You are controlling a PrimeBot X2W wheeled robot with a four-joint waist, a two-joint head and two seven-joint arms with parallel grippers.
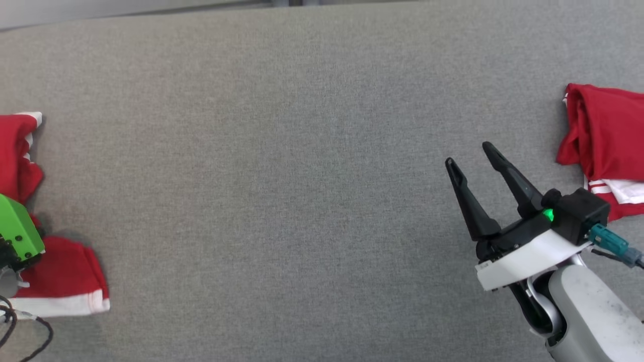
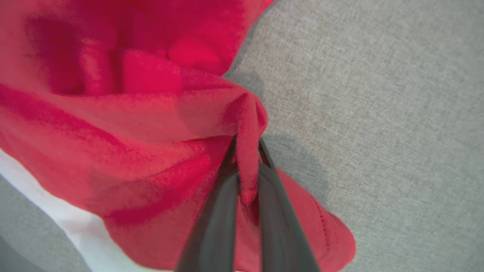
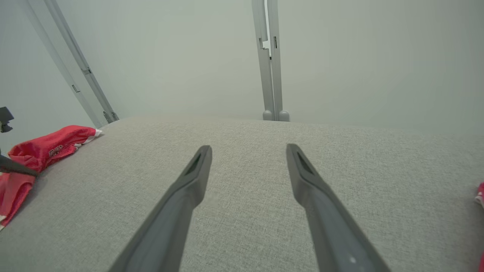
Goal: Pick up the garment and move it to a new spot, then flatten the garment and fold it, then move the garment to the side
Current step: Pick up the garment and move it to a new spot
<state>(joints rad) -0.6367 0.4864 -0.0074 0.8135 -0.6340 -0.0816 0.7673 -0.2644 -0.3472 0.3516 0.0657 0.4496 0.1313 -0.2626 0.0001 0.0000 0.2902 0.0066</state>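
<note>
The garment [image 2: 124, 124] is red with a white hem band and lies crumpled on the grey table [image 1: 302, 176] at its far left [image 1: 63, 274]. My left gripper [image 2: 247, 144] is shut on a raised fold of its red cloth, which is pinched between the two dark fingers. In the head view, the left arm's green housing [image 1: 17, 229] stands over the garment and hides the fingers. My right gripper [image 1: 468, 154] hovers open over bare table at the right, with nothing between its fingers [image 3: 248, 148]. The right wrist view has the garment [image 3: 49, 147] at its left edge.
A second red garment with white stripes [image 1: 606, 136] lies folded at the table's right edge, just beyond my right gripper. Grey frame posts [image 3: 270, 60] and a pale wall stand behind the table's far edge. A black cable [image 1: 30, 327] hangs at the lower left.
</note>
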